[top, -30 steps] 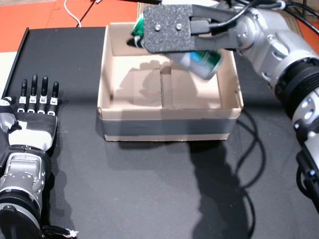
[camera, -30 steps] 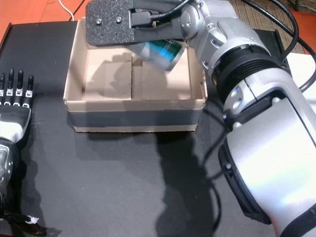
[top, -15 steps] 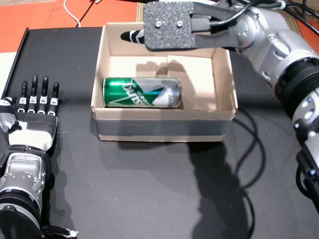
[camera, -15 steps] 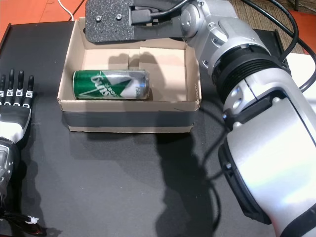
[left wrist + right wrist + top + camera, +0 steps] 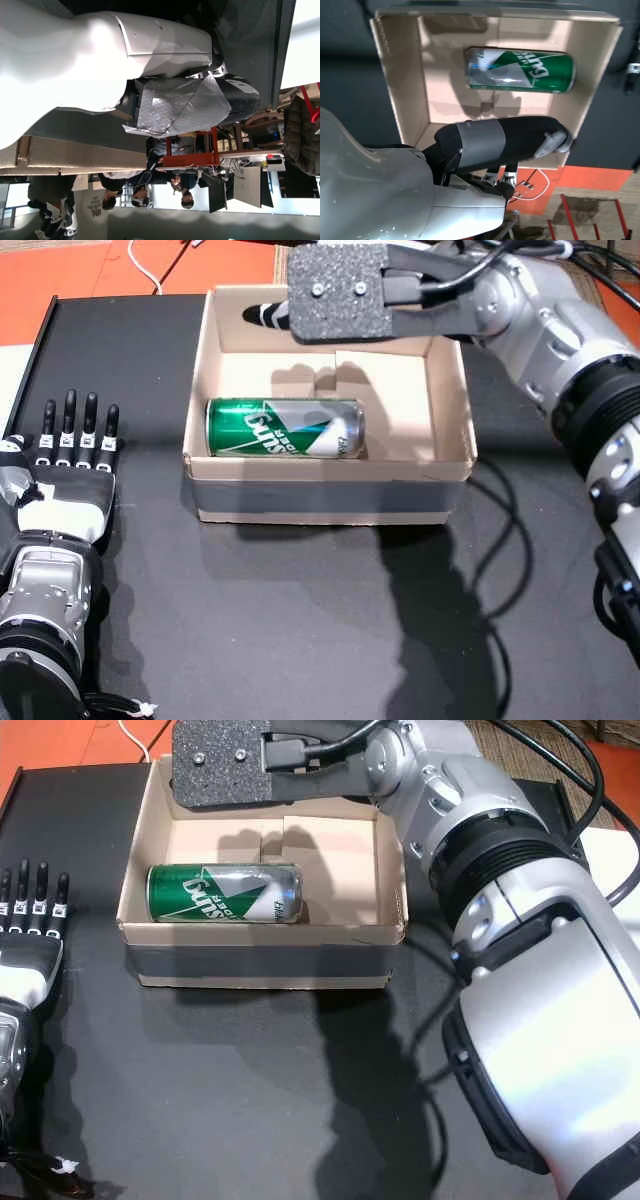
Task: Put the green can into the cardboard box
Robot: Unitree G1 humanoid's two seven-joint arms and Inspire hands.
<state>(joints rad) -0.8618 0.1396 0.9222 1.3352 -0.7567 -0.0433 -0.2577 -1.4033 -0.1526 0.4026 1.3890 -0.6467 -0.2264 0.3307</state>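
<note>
I see the green can [image 5: 284, 428] rolled slightly since half a second ago, lying on its side inside the cardboard box [image 5: 447, 400], my right hand [image 5: 335, 292] above, released, left hand [image 5: 72, 465] flat, fingers spread, empty

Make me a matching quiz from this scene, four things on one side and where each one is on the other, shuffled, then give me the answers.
Things:
1. green can
2. cardboard box
3. left hand
4. right hand

Places or states:
A. flat on the black mat, fingers straight, beside the box
B. above the box's far wall, holding nothing
C. lying on its side inside the box, against the left wall
D. standing open on the black mat, grey tape along its front

Pairs: 1-C, 2-D, 3-A, 4-B
</note>
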